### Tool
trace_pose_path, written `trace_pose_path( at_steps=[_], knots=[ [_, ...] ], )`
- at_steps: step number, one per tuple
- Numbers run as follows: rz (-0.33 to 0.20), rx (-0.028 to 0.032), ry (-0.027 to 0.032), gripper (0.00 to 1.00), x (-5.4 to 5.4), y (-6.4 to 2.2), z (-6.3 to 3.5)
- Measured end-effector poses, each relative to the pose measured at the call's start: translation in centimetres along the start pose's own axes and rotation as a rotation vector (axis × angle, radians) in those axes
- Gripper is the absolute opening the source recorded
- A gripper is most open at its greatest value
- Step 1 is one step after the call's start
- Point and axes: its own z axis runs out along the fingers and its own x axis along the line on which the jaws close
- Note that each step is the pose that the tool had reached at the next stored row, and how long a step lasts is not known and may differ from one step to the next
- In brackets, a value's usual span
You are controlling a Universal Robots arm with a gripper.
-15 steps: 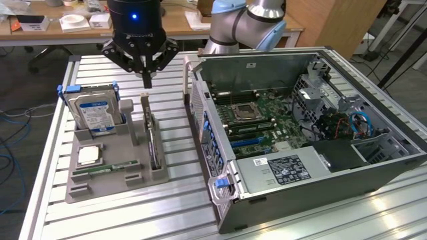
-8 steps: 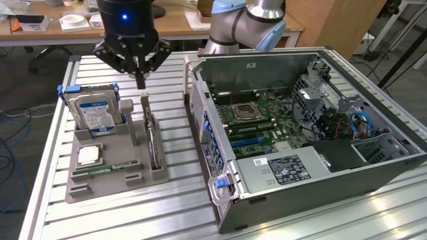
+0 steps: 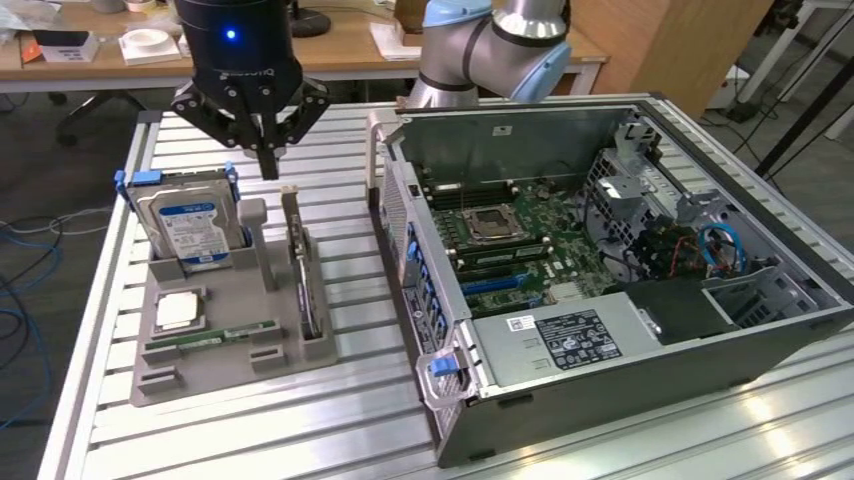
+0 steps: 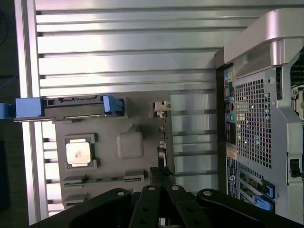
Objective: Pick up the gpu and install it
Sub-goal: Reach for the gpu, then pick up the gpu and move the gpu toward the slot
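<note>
Exterior view first. The arm (image 3: 487, 45) is cut off by the frame edge, and the back of the open computer case (image 3: 601, 330) hides part of its own interior. The gripper (image 3: 271, 163) hangs above the far end of a grey holder (image 3: 220, 375), its fingers pressed together with nothing between them. The gpu (image 3: 308, 290) stands on edge in a slot on the side of the holder that faces the case, so only its thin edge and a dark sliver of one face show. Its cooler is hard to make out. Its long axis runs from the far end of the holder toward the near end, parallel to the case wall, apart from the gripper. On the holder there are one gpu, one hard drive (image 3: 191, 222) standing upright, one processor chip (image 3: 178, 312) and one memory stick (image 3: 214, 337). There is one case on the slatted table (image 3: 334, 440).

Wrist view next. The gripper (image 4: 159, 187) is cropped at the frame edge, and its fingers meet over the gpu (image 4: 162, 142), which is seen edge-on as a narrow line. A pale bracket sits at the end of the gpu level with the hard drive (image 4: 71, 105). The chip (image 4: 78, 154) lies flat on the holder (image 4: 130, 145), the memory stick stands on its long edge, and the case (image 4: 259, 118) is cut off.
</note>
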Motion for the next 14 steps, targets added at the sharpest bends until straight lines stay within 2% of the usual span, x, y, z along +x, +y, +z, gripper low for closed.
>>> trace_pose_path(
  at_steps=[12,13,14],
  knots=[
    [0.000,0.0000,0.0001,0.11,0.00,0.00,-0.01],
    [0.000,0.0001,0.0001,0.11,0.00,0.00,-0.01],
    [0.000,0.0000,0.0001,0.16,0.00,0.00,-0.01]
  ],
)
